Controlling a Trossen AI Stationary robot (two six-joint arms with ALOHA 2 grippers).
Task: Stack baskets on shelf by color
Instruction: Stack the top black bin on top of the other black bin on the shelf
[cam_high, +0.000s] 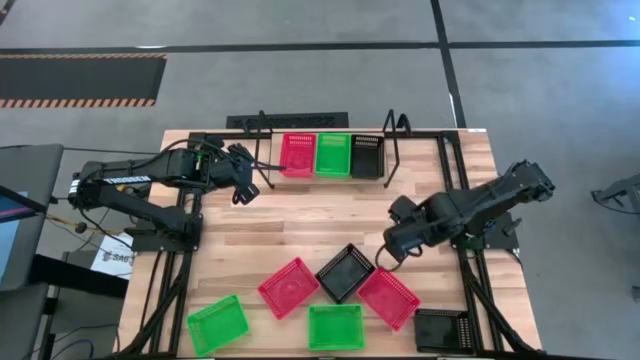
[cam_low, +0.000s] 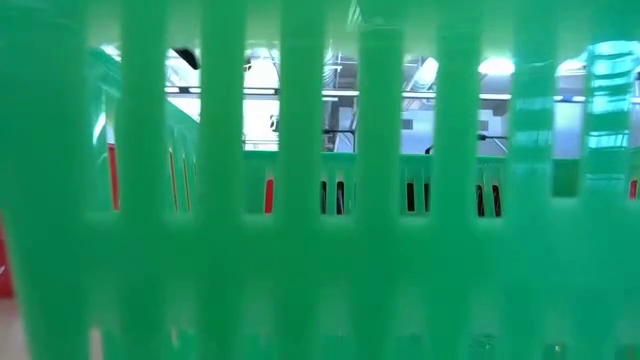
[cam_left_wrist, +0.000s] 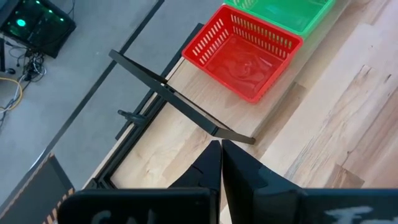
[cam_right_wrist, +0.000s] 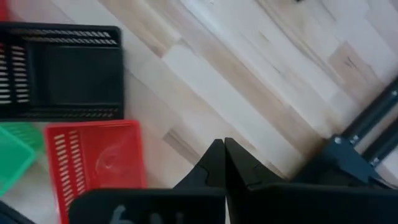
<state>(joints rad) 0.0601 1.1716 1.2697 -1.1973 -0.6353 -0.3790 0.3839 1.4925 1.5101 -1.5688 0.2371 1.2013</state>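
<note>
Tabletop (cam_high: 330, 225): wood planks. Shelf (cam_high: 268, 172), far edge: red (cam_high: 297, 154), green (cam_high: 333, 154), black (cam_high: 366, 156) baskets side by side. Near side: six loose baskets (cam_high: 335, 326). Left gripper (cam_high: 243, 192) beside shelf, closed, empty. Right gripper (cam_high: 384, 257) above the loose baskets, closed, empty.

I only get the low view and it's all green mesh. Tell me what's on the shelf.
Observer: The shelf holds a red basket, a green basket and a black basket, side by side.
Operator: Report the right end effector.
Observer: The right end effector is shut and empty, beside a loose black basket on the table.
Operator: Now the left.
Observer: The left end effector is shut, near the shelf's left upright.
</note>
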